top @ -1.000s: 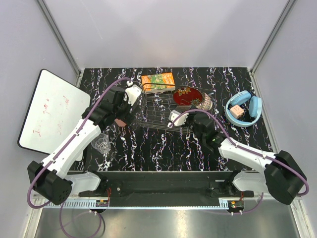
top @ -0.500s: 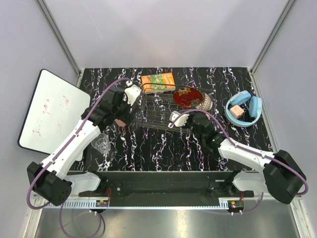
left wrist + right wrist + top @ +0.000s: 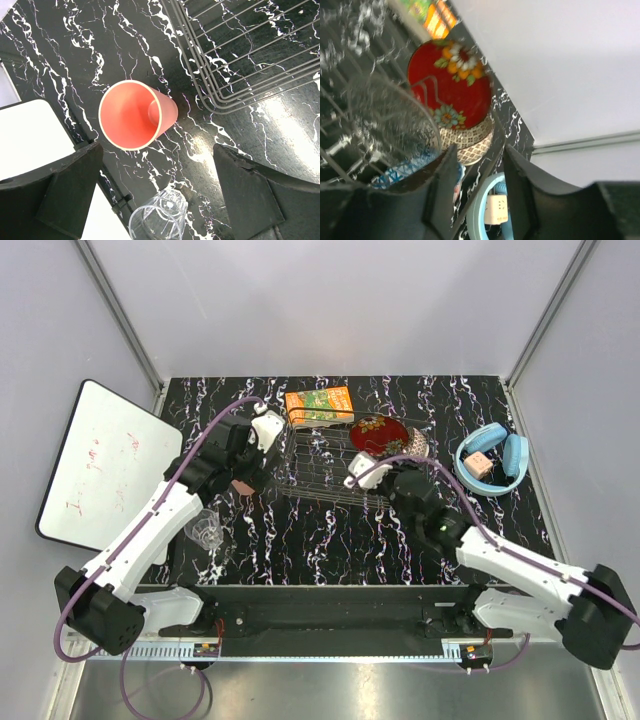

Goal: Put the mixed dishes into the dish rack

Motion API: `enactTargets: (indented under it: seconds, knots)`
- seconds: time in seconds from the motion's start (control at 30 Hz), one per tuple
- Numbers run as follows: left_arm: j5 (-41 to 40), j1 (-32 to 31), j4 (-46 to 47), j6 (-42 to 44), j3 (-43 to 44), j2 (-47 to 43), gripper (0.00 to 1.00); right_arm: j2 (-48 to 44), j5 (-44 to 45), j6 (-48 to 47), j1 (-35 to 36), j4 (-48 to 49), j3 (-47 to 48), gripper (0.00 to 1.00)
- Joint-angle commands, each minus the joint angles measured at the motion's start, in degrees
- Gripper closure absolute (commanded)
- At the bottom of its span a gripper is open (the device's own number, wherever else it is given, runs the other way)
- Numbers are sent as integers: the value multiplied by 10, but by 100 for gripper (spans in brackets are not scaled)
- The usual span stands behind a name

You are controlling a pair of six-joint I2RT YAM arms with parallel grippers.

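Surface: black white-veined table, pale walls behind
Left gripper: fingers spread wide, nothing between them, poised over the table outside the rack
Salmon-pink cup: just ahead of the left fingers, nearer the left one; mouth faces the wrist, base end points toward the rack corner; upright or tipped, cannot tell
Clear drinking glass: just behind the cup, under the wrist
Dish rack: right of the cup, close beside it
Nearer arm: left, judged best placed for cup and glass
Right gripper: fingers parted, gap empty, over the rack's right end
Clear glass bowl: blurred, in the rack, just left of these fingers
Red floral plate: beyond the fingers, on edge in the rack
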Motion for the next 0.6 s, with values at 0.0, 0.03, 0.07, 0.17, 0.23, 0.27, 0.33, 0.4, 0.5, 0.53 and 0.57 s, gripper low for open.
enactTargets:
  seconds: [0.0,0.03,0.07,0.17,0.23,0.27,0.33,0.4,0.5,0.53,0.57]
  knots:
    - [-30,2,23,2,12,-13,2,-77,48,180,13,-89,117,47]
    - [-35,2,23,-2,14,-16,1,-91,58,225,14,-115,157,38]
    - [-38,3,23,-4,16,-18,1,-118,61,350,14,-142,179,29]
    - [-45,3,19,-10,25,-48,1,-134,12,539,14,-300,257,1]
    - [-54,4,15,-13,33,-59,1,-140,-22,626,13,-329,269,0]
    - [-56,5,12,-14,35,-65,1,-144,-29,651,13,-338,262,0]
    - [-62,8,6,-17,39,-68,1,-160,-63,723,13,-332,226,0]
    - [-66,9,-3,-16,40,-69,1,-166,-97,762,13,-317,190,0]
    - [-75,13,-14,-24,46,-76,1,-184,-159,820,13,-299,145,0]
    - [-76,14,-16,-29,46,-81,1,-194,-195,833,13,-284,133,0]
    - [-77,16,-19,-30,45,-92,1,-196,-203,843,12,-268,124,1]
